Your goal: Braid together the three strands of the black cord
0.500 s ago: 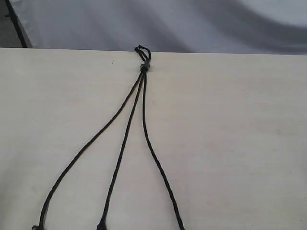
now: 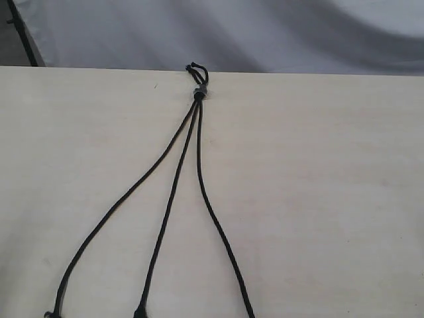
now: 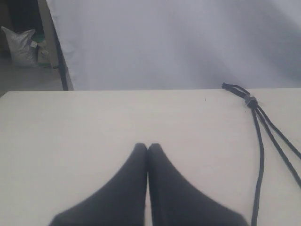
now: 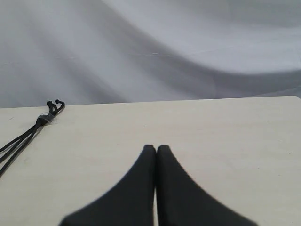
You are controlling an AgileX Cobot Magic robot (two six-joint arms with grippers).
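Note:
The black cord (image 2: 192, 139) lies on the pale table (image 2: 318, 199), its three strands fanning apart from a small grey-black bead (image 2: 199, 93) with a short loop at the table's far edge. The left strand (image 2: 112, 209), middle strand (image 2: 164, 225) and right strand (image 2: 218, 232) run uncrossed toward the near edge. Neither gripper shows in the exterior view. My left gripper (image 3: 147, 147) is shut and empty above bare table, with the cord (image 3: 257, 141) off to one side. My right gripper (image 4: 156, 148) is shut too, holding nothing, apart from the cord (image 4: 28, 134).
A grey-white cloth backdrop (image 2: 265, 33) hangs behind the table's far edge. A dark post (image 3: 60, 61) and a bag (image 3: 21, 44) stand beyond the table's corner in the left wrist view.

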